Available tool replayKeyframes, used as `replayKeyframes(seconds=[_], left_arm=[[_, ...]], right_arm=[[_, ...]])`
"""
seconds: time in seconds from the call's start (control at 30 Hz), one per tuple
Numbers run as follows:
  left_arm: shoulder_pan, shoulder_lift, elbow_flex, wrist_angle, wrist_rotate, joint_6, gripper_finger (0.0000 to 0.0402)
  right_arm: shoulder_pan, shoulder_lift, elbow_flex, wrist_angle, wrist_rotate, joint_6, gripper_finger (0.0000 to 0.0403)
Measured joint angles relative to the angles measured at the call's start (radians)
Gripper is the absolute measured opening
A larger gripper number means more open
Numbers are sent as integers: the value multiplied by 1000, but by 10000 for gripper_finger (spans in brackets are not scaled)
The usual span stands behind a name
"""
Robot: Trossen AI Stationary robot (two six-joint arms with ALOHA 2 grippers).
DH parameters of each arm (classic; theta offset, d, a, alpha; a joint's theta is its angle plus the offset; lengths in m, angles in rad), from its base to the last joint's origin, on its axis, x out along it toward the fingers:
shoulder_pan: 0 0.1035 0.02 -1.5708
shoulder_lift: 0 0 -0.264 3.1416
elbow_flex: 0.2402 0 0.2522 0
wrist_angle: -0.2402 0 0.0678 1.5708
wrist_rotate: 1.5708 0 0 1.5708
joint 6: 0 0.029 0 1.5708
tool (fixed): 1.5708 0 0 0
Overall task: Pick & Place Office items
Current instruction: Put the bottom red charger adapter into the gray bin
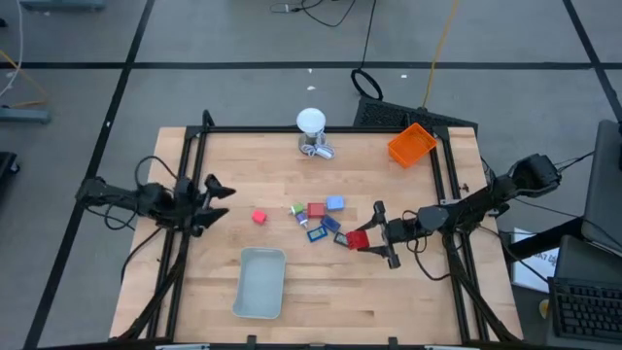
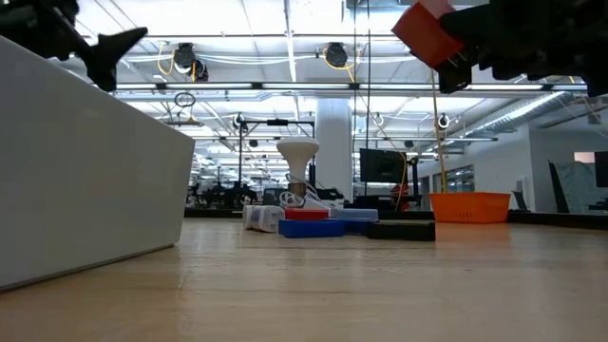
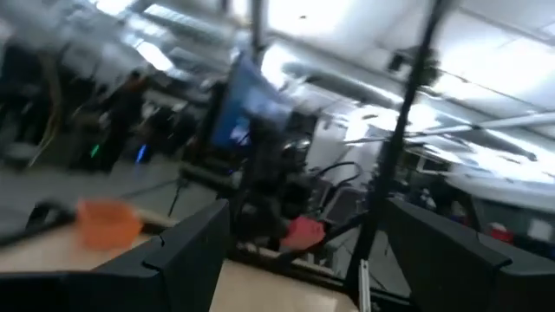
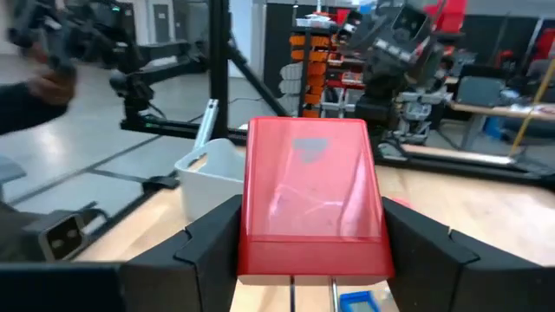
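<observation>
1. While the right gripper hangs above the wooden surface right of centre, its fingers are clamped on a red block; in the low view that block sits high in the air, well clear of the wood.
2. Just left of the raised block lie the other office items in a loose cluster near the middle; among them are a red piece, a light-blue piece, dark rectangles with blue faces and a small green-and-white bit; from the low view they lie flat, several touching.
3. One more small red block lies alone, left of the cluster and apart from it.
4. Near the front edge, left of centre, stands a pale grey tray; nothing can be seen inside it from above.
5. At the far right corner sits an orange bin, tilted in plan; at the far middle stands a white ball-topped object on a metallic base.
6. At the left edge moves the left gripper, raised above the surface; its fingers are spread wide and hold nothing.
</observation>
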Motion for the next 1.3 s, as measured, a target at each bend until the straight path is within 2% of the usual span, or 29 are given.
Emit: replayKeyframes(seconds=[0.1, 0.23, 0.4, 0.5, 0.93, 1.13, 1.3], left_arm=[[0, 124, 0, 101, -72, -86, 306], [0, 326, 11, 210, -168, -203, 306], [4, 583, 83, 229, -200, -293, 306], [13, 724, 159, 227, -200, -323, 306], [34, 1275, 627, 170, -142, -294, 306], [70, 1440, 819, 158, -111, -252, 306], [124, 1531, 943, 34, -48, -304, 306]], right_arm=[[-19, 0, 17, -15, 30, -38, 219], [-32, 0, 70, -139, 159, -105, 220], [-29, 1, 176, -398, 299, -147, 225], [-30, 1, 213, -477, 351, -163, 220], [-29, 1, 221, -461, 447, -282, 220], [-25, 1, 221, -423, 448, -336, 222], [-6, 0, 221, -380, 447, -401, 224]])
